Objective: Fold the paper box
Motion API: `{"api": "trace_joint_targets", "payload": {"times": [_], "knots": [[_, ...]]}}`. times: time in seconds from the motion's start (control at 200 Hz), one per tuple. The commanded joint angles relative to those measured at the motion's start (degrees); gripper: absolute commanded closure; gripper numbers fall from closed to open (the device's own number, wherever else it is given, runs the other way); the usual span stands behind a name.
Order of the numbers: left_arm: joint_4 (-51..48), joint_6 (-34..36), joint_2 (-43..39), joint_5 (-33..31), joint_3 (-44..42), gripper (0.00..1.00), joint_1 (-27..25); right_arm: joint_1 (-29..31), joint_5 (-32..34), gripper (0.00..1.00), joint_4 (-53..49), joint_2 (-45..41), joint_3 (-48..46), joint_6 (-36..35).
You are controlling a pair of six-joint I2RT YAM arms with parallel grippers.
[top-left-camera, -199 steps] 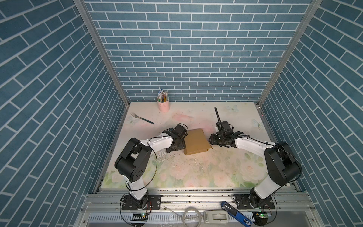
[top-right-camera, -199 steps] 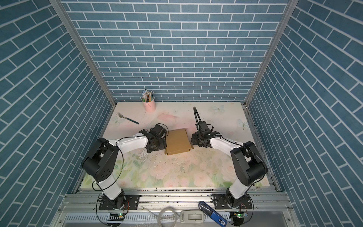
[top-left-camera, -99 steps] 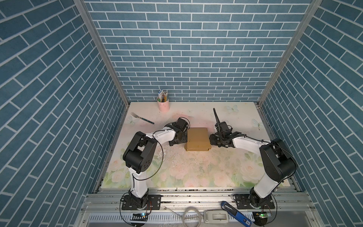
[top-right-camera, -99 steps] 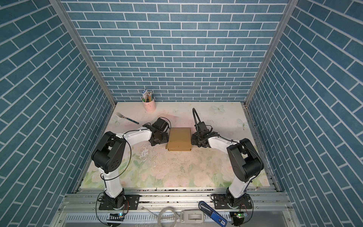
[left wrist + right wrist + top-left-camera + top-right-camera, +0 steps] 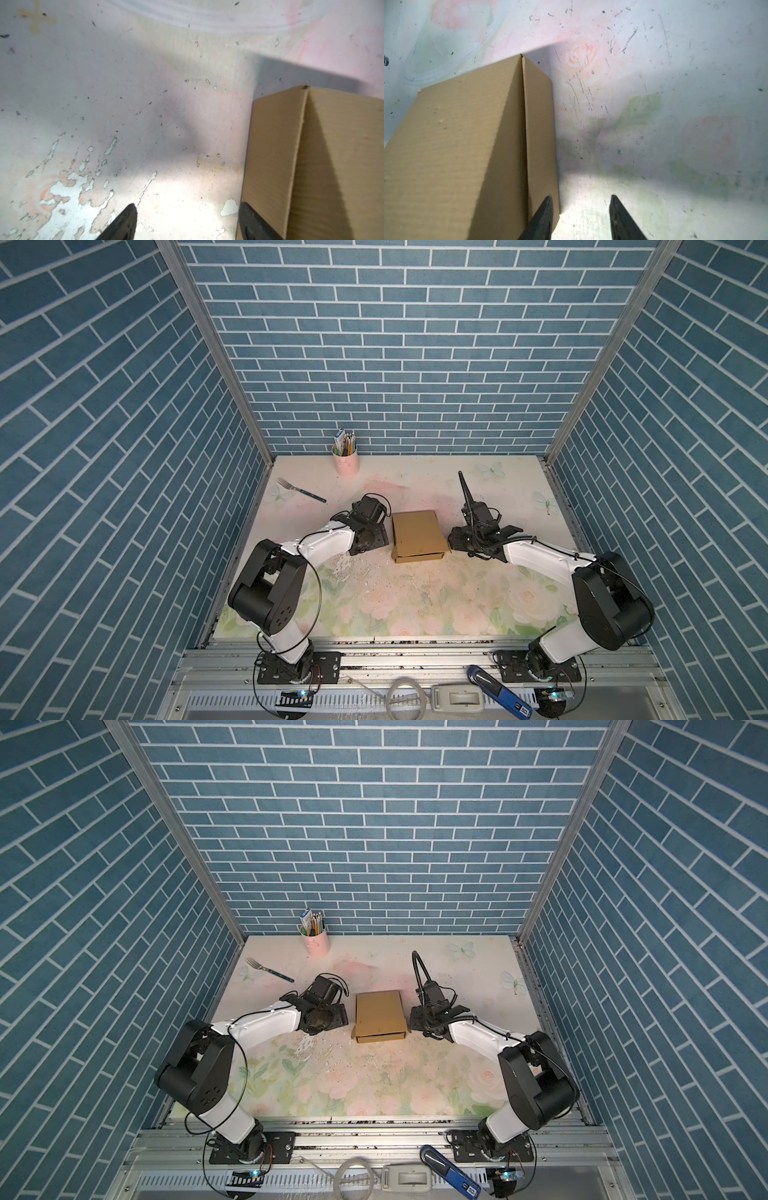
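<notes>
The paper box (image 5: 417, 537) (image 5: 380, 1017) is a closed, shallow brown cardboard box lying flat in the middle of the floral mat, seen in both top views. My left gripper (image 5: 374, 540) (image 5: 187, 207) points down at the mat beside the box's left wall (image 5: 270, 155). It is open and holds nothing, and one finger (image 5: 251, 222) is right against that wall. Beside the box's right wall (image 5: 539, 135) my right gripper (image 5: 457, 541) (image 5: 581, 199) also points down. It too is open and empty, with one finger (image 5: 544, 216) next to the wall.
A pink cup of pens (image 5: 345, 462) stands at the back wall. A fork (image 5: 301, 490) lies at the back left. White flaked patches (image 5: 349, 568) mark the mat in front of the left gripper. A blue tool (image 5: 498, 697) rests on the front rail.
The box has turned from skewed to square with the table edges. The left arm shifted around beside the box. The right gripper stayed close to the right wall.
</notes>
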Motion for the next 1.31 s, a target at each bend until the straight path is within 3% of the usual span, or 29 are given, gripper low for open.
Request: {"api": "trace_joint_targets", "payload": {"times": [0.0,0.26,0.62,0.98,1.3], "knots": [[1.2,-0.7,-2.3,0.2,-1.8,0.21,0.3,0.2,2.9,0.55,-2.8,-3.2,-1.5,0.1],[3.4,-2.8,-9.5,2.4,-5.4,0.22,0.0,0.2,4.2,0.56,-7.4,-11.8,-2.9,-1.3],[4.8,-6.9,-19.2,2.4,-8.3,0.22,-4.9,0.4,-7.4,0.60,-9.5,-18.0,-0.3,0.2],[4.4,-7.2,-14.8,-1.5,-5.2,0.22,-11.7,1.4,-7.7,0.60,-11.3,-17.3,0.1,-2.1],[4.7,-7.2,-12.0,-2.9,-5.0,0.22,-12.5,2.3,-8.0,0.60,-9.9,-13.7,1.7,-3.4]]}}
